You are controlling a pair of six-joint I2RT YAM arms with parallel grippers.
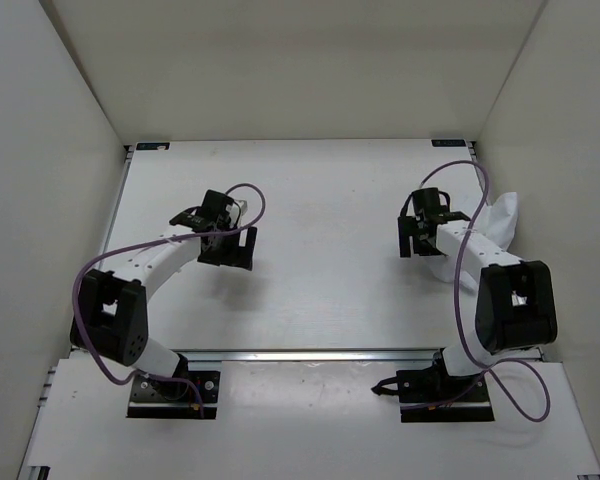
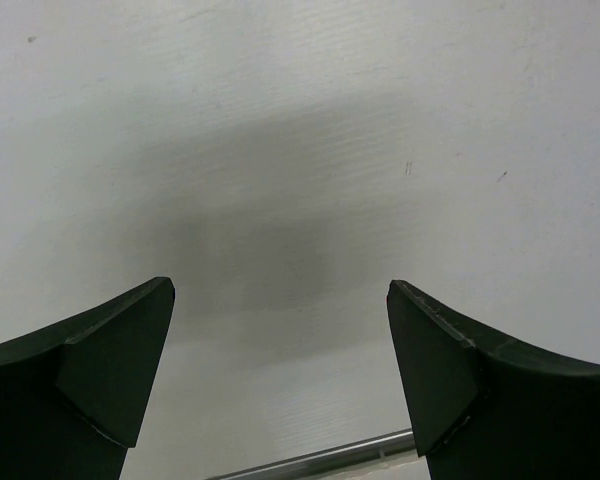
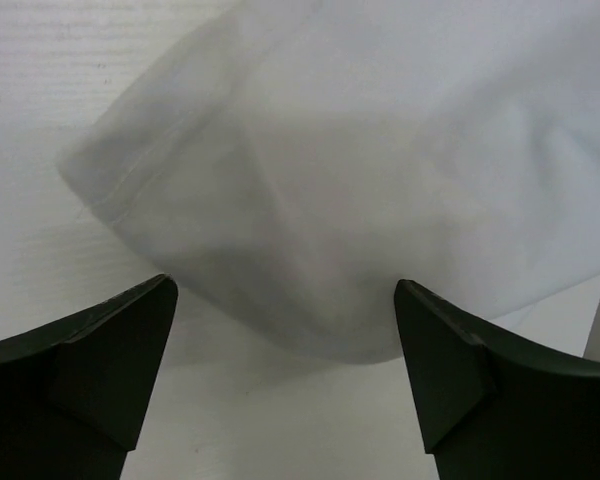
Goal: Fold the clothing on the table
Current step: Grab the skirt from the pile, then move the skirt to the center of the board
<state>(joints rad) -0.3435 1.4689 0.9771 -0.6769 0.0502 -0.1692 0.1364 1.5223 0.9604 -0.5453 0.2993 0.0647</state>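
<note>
The clothing is a plain white garment bunched at the right edge of the table, partly hidden under my right arm. My right gripper hovers at its left side. In the right wrist view the clothing fills the upper part, and its rounded hem reaches in between the fingertips of the open right gripper. My left gripper hangs over bare table at the left centre, far from the garment. The left wrist view shows the left gripper open wide above the white table.
White walls enclose the table on three sides. A metal rail runs along the near edge and also shows as a rail low in the left wrist view. Purple cables loop off both arms.
</note>
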